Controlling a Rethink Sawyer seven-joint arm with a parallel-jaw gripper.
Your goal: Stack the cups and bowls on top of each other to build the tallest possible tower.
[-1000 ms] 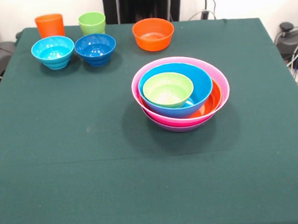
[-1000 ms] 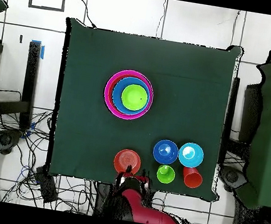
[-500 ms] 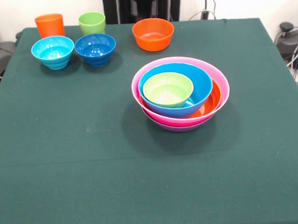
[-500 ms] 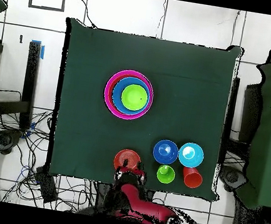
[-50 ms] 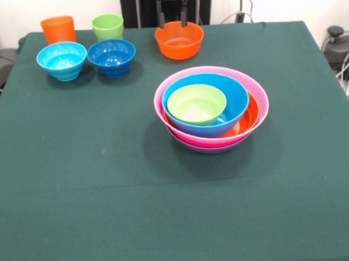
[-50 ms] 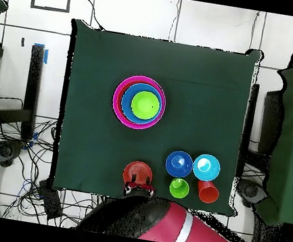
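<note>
Gripper [image 5: 174, 18]: mine, entering at the table's far edge, its 2 dark fingers spread apart and holding nothing, poised just behind and above the small orange bowl [image 5: 179, 39]. Tower [image 5: 212, 108]: well apart from my gripper near the middle of the green tablecloth [image 5: 107, 186], with the large pink bowl [image 5: 260, 99] over a purple one, then orange, then the large blue bowl [image 5: 234, 98], and the small lime green bowl [image 5: 196, 104] innermost. Loose pieces at the far corner: dark blue bowl [image 5: 111, 56] beside light blue bowl [image 5: 62, 60]; behind them the lime green cup [image 5: 107, 26] and orange cup [image 5: 58, 29], both upright.
</note>
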